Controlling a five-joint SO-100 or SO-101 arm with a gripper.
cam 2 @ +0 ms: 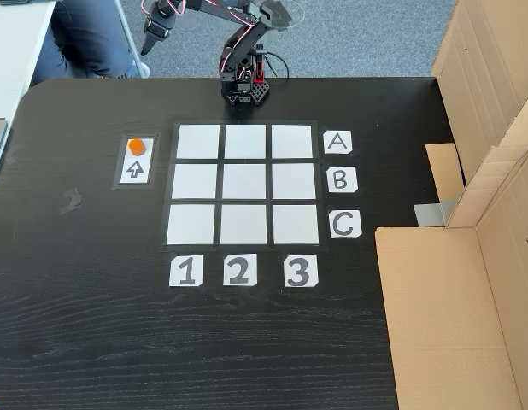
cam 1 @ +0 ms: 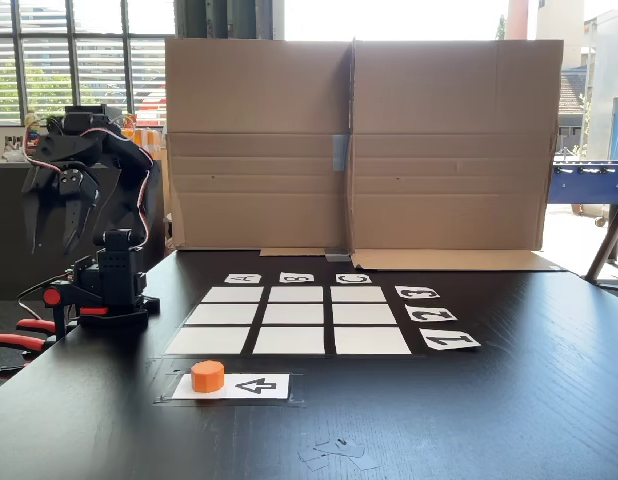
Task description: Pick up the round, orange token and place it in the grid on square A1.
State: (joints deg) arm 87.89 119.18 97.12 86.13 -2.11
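Currently small orange cylindrical token (cam 1: 207,376) sits on white arrow card (cam 1: 251,386), well apart from raised gripper (cam 1: 51,240); jaws apart, empty.

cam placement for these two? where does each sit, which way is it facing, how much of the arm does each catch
A fixed view: low at the table edge, level, facing the cardboard wall; grid ahead, token on the arrow card nearest, arm at left with gripper hanging past the table's edge.
A fixed view: high above, looking down from the numbers side; arm base at the top edge, gripper reaching past the table's top-left.
Shared: grid, token, arrow card, cardboard, most of the arm.
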